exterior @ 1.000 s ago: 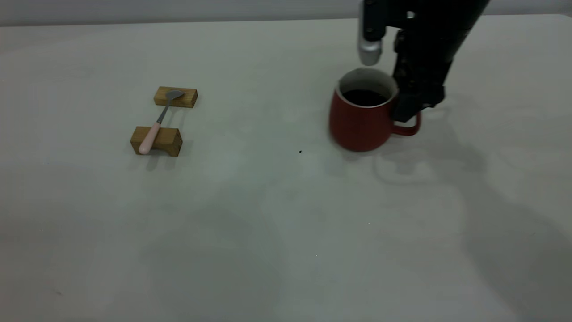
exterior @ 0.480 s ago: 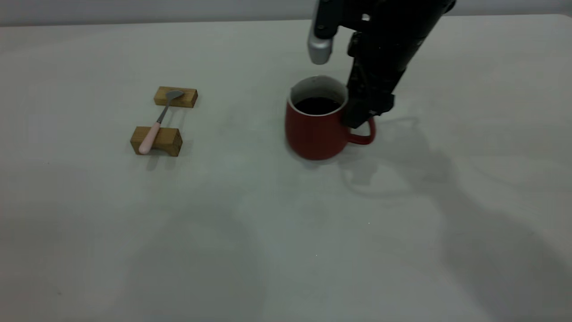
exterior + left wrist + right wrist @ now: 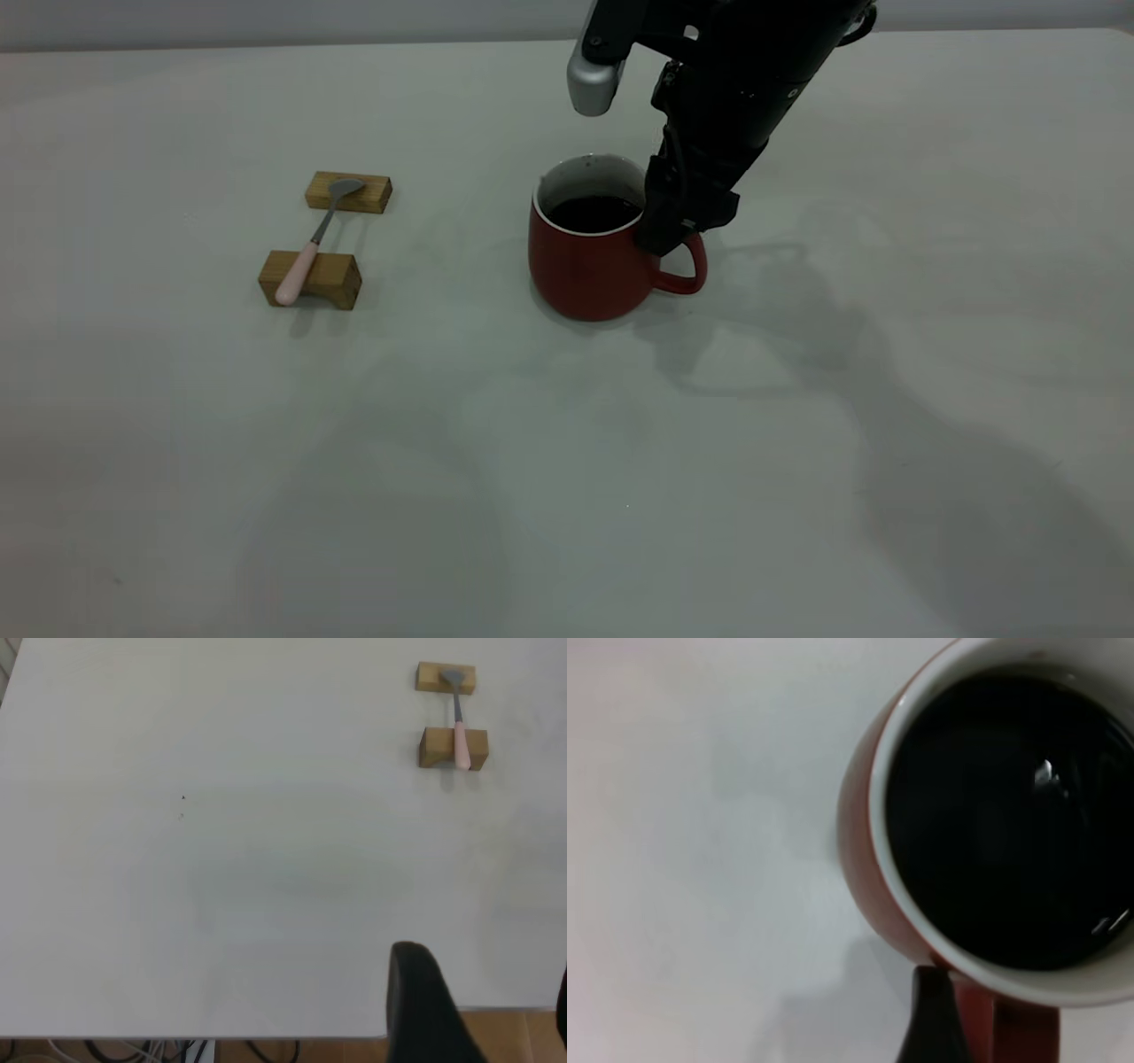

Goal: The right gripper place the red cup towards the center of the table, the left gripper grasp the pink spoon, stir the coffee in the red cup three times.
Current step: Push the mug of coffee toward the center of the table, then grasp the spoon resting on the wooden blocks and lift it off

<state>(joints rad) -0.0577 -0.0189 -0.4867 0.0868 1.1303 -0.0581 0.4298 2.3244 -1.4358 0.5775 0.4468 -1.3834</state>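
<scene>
Red is what you see first from outside: the red cup [image 3: 592, 257] sits near the middle of the table [image 3: 567, 461], full of dark coffee [image 3: 592, 213], and your right gripper [image 3: 678, 232] pinches its handle. The pink spoon [image 3: 308, 244] lies across two wooden blocks [image 3: 310, 278], well apart. Your left wrist camera shows the left gripper [image 3: 483, 1010] with jaws apart, far from the spoon. Your right wrist camera looks into the coffee.

Lab bench: bare table [image 3: 266, 461], robot arm [image 3: 753, 71]
</scene>
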